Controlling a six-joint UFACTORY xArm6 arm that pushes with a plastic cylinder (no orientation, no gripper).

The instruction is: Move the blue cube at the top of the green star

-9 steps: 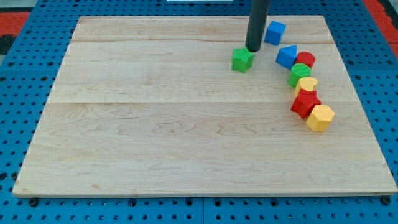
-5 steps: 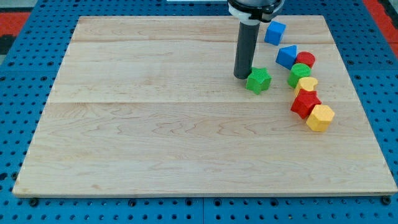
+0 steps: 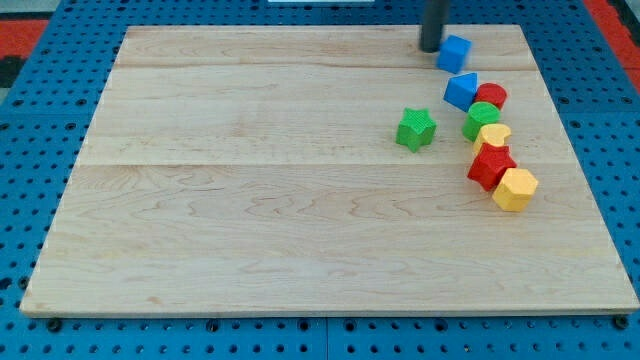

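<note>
Eight small blocks sit on the wooden board [image 3: 250, 220], all in its right half. My tip [image 3: 431, 48] is near the view's top edge, just left of the blue cube [image 3: 454, 53] and touching it or nearly so; I cannot tell which. There is no claw on this arm, only the dark rod, so nothing is clamped. The blue cube lies near the board's top edge, above and to the right of the green star [image 3: 415, 130], with bare wood between them. The green star sits alone, left of a curved row of blocks. That row runs downward from a second blue block [image 3: 461, 91], whose shape I cannot make out, past a red block [image 3: 491, 96], a green block [image 3: 482, 120], a yellow block [image 3: 493, 137] and another red block [image 3: 490, 166], to a yellow block [image 3: 515, 189] at the bottom, each touching or nearly touching its neighbour.
</note>
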